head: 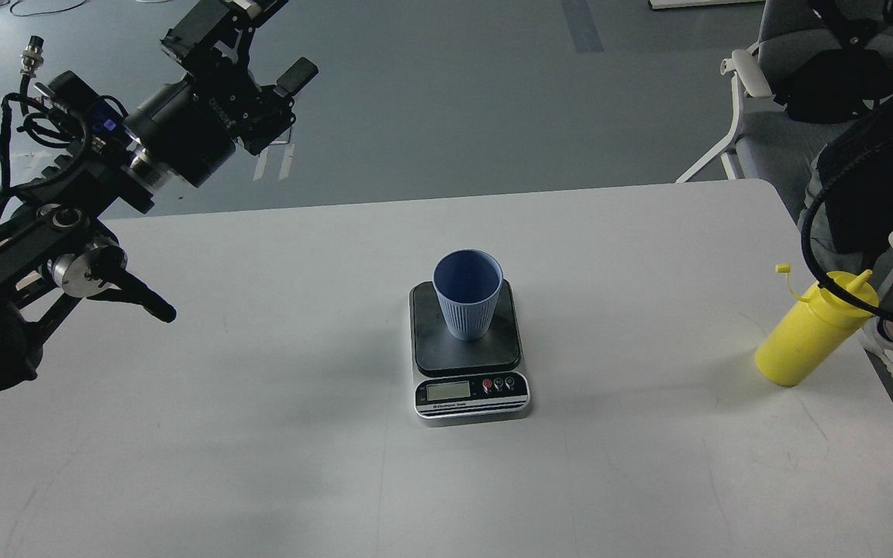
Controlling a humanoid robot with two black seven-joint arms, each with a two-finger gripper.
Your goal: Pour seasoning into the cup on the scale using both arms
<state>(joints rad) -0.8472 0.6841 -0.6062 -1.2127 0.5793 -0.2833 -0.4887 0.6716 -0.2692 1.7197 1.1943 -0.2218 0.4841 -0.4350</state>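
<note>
The seasoning bottle stands at the tabletop's right edge, the cup on the scale; left jaws spread, right unseen.

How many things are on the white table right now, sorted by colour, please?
Yellow: 1, the squeeze bottle standing near the table's right edge.
Light blue: 1, the cup standing upright on the scale.
Dark with silver front: 1, the scale at mid-table.
Total: 3 things on the table.
</note>
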